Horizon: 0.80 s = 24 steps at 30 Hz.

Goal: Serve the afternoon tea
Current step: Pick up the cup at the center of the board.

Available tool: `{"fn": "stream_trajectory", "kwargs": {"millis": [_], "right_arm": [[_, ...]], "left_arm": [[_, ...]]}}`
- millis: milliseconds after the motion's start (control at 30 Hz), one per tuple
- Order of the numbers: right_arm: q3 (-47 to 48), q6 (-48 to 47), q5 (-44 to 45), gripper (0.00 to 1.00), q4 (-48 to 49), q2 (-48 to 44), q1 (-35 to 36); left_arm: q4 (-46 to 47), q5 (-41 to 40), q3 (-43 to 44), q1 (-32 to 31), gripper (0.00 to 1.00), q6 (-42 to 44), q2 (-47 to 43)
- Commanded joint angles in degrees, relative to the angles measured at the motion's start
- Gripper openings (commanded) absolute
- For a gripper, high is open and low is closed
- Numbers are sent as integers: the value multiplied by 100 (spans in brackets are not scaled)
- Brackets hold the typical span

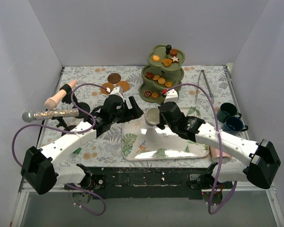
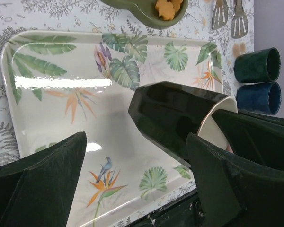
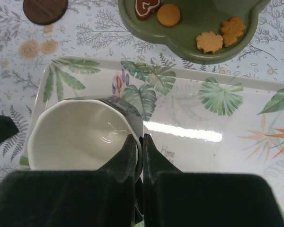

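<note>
My right gripper is shut on the wall of a mug that is glossy dark outside and cream-white inside. One finger is inside the rim and one outside. It holds the mug over the left part of the leaf-print tray. My left gripper is open and empty, just left of the mug. The olive three-tier stand holds biscuits. The green mug and blue mug stand at the right. Brown coasters lie back left.
Metal tongs lie right of the stand. A glittery microphone and a pink-handled item lie at the left. Something pink shows under the right arm. White walls close in three sides.
</note>
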Motion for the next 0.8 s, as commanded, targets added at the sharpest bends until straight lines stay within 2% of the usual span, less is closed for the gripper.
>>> {"fn": "stream_trajectory", "kwargs": {"millis": [0,233,333,533,767], "right_arm": [[245,445,969,1,902,19,248],[262,445,1128,1,963,133,406],[192,445,1154,1,1068,90,468],[210,357,1329,1,1183,151,652],[192,234,1523,1,1262,248,819]], "left_arm": [[62,-466,-39,-339,87,-413,-89],[291,-791,-127,-621,87,-572,16],[230,-984,-66,-639,83,-440,287],[194,-1160,224,-761,61,-265,841],[212,-1240,435,-823,33,-185,1018]]}}
